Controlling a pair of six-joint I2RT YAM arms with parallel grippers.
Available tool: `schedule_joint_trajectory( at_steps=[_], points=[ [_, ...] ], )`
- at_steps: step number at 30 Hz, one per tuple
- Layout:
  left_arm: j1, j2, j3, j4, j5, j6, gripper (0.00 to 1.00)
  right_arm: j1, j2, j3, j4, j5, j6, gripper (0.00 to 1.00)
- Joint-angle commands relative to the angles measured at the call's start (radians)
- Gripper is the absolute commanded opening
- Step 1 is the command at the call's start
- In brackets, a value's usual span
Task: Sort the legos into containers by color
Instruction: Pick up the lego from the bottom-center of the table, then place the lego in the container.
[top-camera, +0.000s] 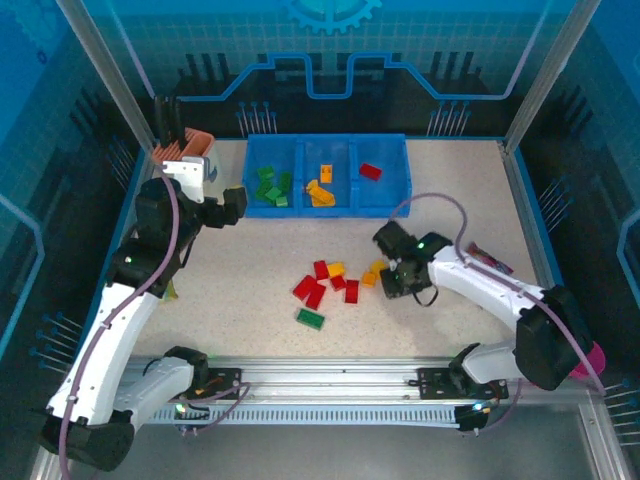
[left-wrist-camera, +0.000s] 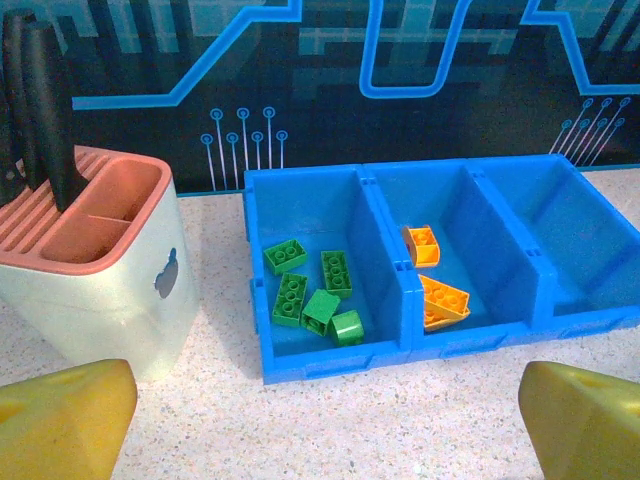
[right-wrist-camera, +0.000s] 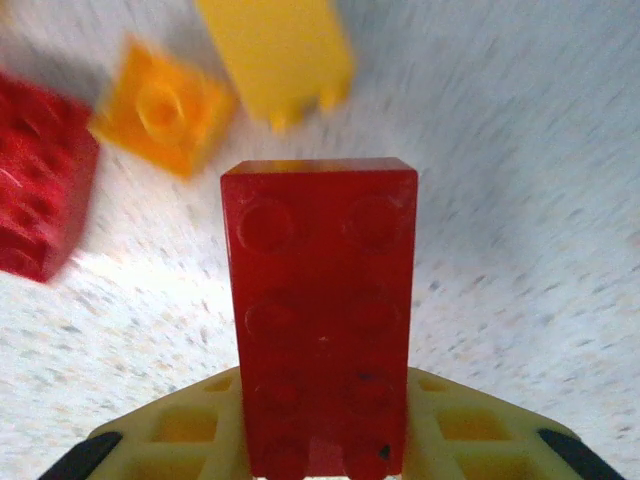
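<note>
Red brick (right-wrist-camera: 320, 320) sits pinched in the right gripper's (top-camera: 397, 278) jaws beside the loose legos (top-camera: 322, 290) left on the counter (top-camera: 250, 280): reds, oranges, one green. Green bricks (left-wrist-camera: 290, 298) already lie in the tray's (left-wrist-camera: 330, 365) left compartment, orange bricks (left-wrist-camera: 443, 300) in the middle, a lone red brick (top-camera: 370, 171) in the right. The left gripper's (left-wrist-camera: 320, 425) jaws are spread wide.

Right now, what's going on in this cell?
Lego colour sorting, partly done. The right gripper is shut on a red lego brick beside the loose pile of red and orange bricks at mid-table. A lone green brick lies nearer the arms. The left gripper hangs open by the left end of the blue tray. In the tray: green bricks left compartment, orange bricks middle, one sorted red brick right.
</note>
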Motion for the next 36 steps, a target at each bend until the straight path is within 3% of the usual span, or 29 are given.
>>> schedule_joint_trajectory(
  at_steps=[1,8,15,22,28,36],
  points=[
    [0.012,0.009,-0.011,0.021,-0.004,0.011,0.99,-0.091,0.012,0.155,-0.013,0.017,-0.159,0.26],
    [0.015,0.017,0.001,0.009,-0.01,0.015,0.99,-0.259,0.28,0.462,0.124,-0.008,-0.311,0.24],
    [0.021,0.028,0.014,0.001,-0.023,0.026,0.99,-0.294,0.641,0.847,0.139,-0.026,-0.413,0.23],
    [0.024,0.048,0.022,0.0,-0.011,0.021,0.99,-0.318,0.963,1.211,0.045,-0.018,-0.435,0.22],
    [0.026,0.055,0.023,-0.001,-0.001,0.015,0.99,-0.331,1.063,1.307,0.01,-0.024,-0.422,0.25],
    [0.026,0.059,0.02,0.002,0.008,0.007,0.99,-0.332,1.024,1.26,0.028,-0.034,-0.418,0.38]
  ],
)
